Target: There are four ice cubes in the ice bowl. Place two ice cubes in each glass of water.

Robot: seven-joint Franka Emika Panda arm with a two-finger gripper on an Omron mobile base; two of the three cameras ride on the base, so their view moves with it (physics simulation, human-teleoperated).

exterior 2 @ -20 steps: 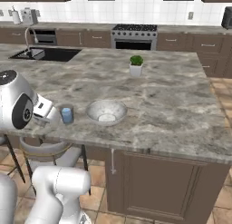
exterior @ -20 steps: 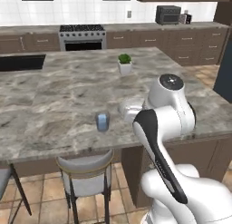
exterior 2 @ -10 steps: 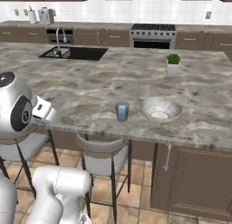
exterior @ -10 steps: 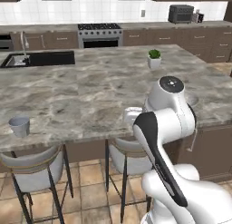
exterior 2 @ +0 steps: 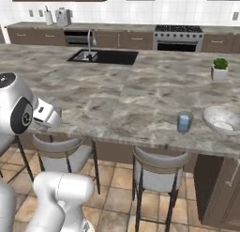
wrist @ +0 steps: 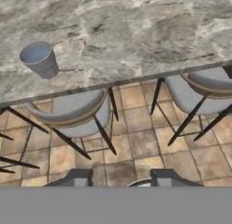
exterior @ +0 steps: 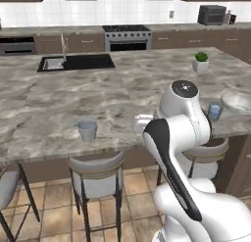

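Note:
One glass of water stands near the counter's front edge, and in the hand view that glass of water sits at the upper left. A second glass of water stands to the right, next to the grey ice bowl. The right base view has this glass of water left of the ice bowl, with pale ice cubes inside. My gripper hangs off the counter's front, over the stools and floor. Its fingertips stand apart; what lies between them is hidden.
A small white pot with a green plant stands further back on the counter. A sink is set in at the far left. Stools stand under the counter's front edge on a tiled floor.
The whole picture has shifted: the base has driven left along the counter. The bowl and the glass beside it now sit at the right, and the other glass has come closer.

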